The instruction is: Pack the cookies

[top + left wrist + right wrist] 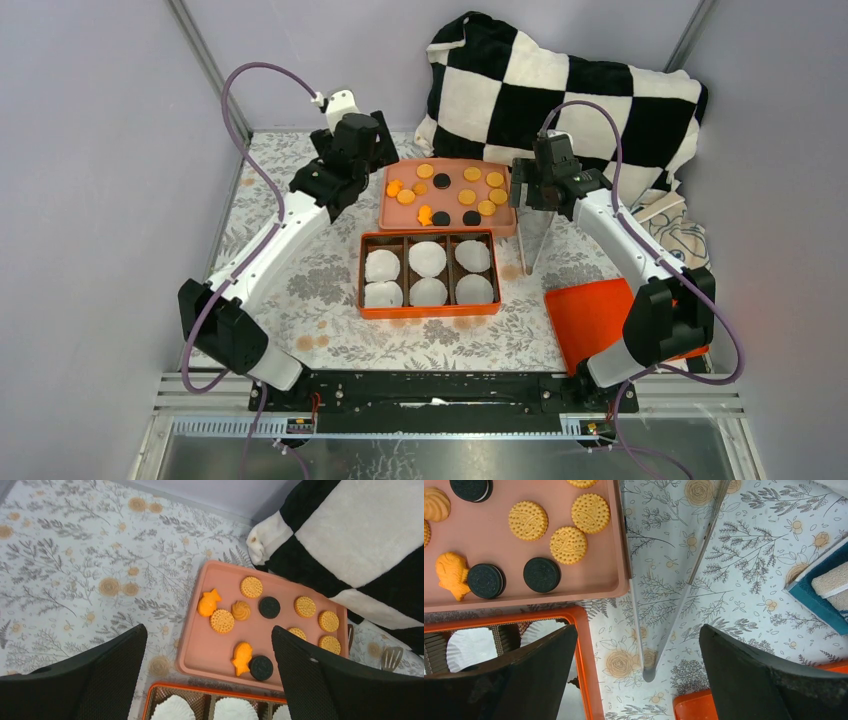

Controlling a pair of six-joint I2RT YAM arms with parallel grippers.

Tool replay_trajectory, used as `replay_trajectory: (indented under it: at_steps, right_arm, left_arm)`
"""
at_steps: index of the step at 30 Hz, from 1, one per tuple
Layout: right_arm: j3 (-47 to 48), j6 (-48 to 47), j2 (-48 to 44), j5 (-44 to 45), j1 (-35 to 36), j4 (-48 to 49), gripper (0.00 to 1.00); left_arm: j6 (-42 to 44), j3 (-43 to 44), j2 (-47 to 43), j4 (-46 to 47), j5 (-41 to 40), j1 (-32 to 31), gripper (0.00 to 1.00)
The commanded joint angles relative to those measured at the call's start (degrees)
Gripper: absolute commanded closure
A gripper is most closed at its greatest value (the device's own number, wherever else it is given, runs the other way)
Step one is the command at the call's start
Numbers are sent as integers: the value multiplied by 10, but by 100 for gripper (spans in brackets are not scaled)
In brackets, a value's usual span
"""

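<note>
The cookies (467,197) lie on a pink tray (449,224): several orange-yellow discs, a few black ones and two orange fish shapes. The left wrist view shows a yellow disc (222,620) and a black one (261,667). My left gripper (383,157) hovers open and empty over the tray's left edge (209,630). My right gripper (521,183) is open and empty above the table right of the tray (638,627). Black cookies (541,574) and yellow ones (568,545) show at its upper left.
An orange box (428,312) with six compartments, each holding a white paper liner (427,258), stands in front of the tray. Metal tongs (533,240) lie right of it, under my right gripper (659,610). An orange lid (590,315), a checkered pillow (560,90) and a folded cloth (675,230) are nearby.
</note>
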Motion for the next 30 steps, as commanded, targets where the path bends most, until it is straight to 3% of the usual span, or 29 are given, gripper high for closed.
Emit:
replay_trajectory:
  at_steps: [1,6,13,23,30]
  right_arm:
    - [-3,4,-9,13,4,7,0]
    - [-59,15,-20,25,4,58,0]
    - [-135,54,-13,10,4,58,0]
    - [-200,80,-3,13,4,72,0]
    - [-179,86,79,25,-6,88,0]
  left_arm:
    - [-50,-38,-17,2,29,2,3]
    - [-69,-139,-68,24,43,-19,3]
    - [-55,-248,-137,67,34,-43,1]
    - [-42,-252,-133,85,72,-56,1]
    - [-40,-255,-133,90,75,-56,1]
